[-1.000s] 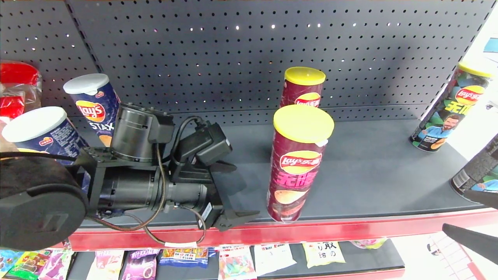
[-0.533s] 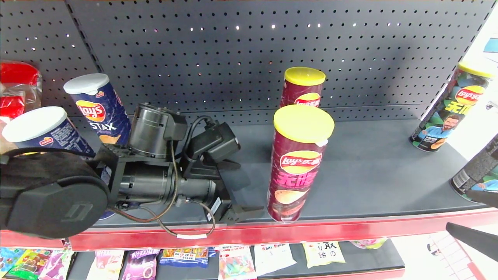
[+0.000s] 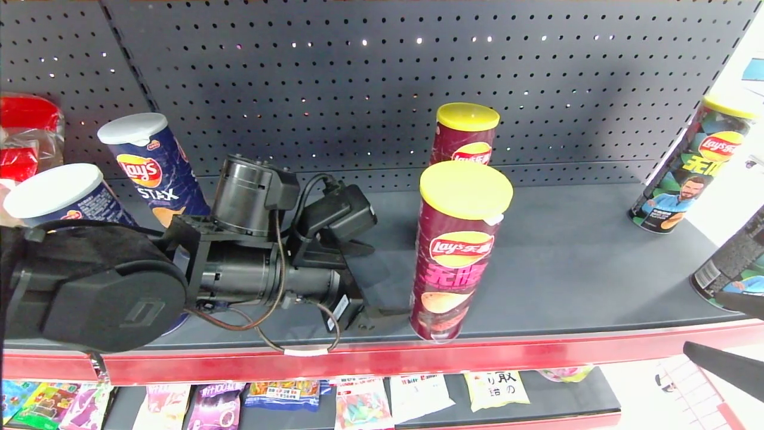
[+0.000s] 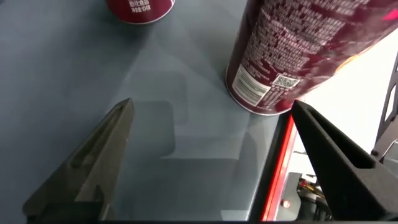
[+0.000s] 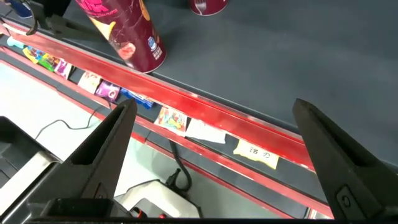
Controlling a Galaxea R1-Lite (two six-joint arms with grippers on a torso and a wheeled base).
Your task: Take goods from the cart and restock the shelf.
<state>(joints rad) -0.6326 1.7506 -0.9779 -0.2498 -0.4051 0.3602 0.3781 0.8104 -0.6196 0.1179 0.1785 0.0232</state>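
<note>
Two maroon chip cans with yellow lids stand on the dark shelf (image 3: 567,257): one near the front edge (image 3: 458,251), one behind it by the pegboard (image 3: 465,134). My left gripper (image 3: 382,280) lies low over the shelf just left of the front can, open, with nothing between its fingers. In the left wrist view the front can (image 4: 292,56) stands just past the left gripper (image 4: 211,162), close to one fingertip (image 4: 311,124). My right gripper (image 3: 731,331) hangs open off the shelf's right front corner. In the right wrist view, past the right gripper (image 5: 217,155), stands the front can (image 5: 124,31).
Two blue white-lidded cans (image 3: 149,161) (image 3: 59,197) stand at the shelf's left behind my left arm. Green-black cans (image 3: 692,167) (image 3: 728,263) stand at the right end. The red shelf lip (image 3: 537,352) runs along the front; snack packets (image 3: 358,400) lie on the shelf below.
My left arm has slid to the right along the shelf, bringing its open gripper close to the front maroon can. The cans and the right gripper have stayed put.
</note>
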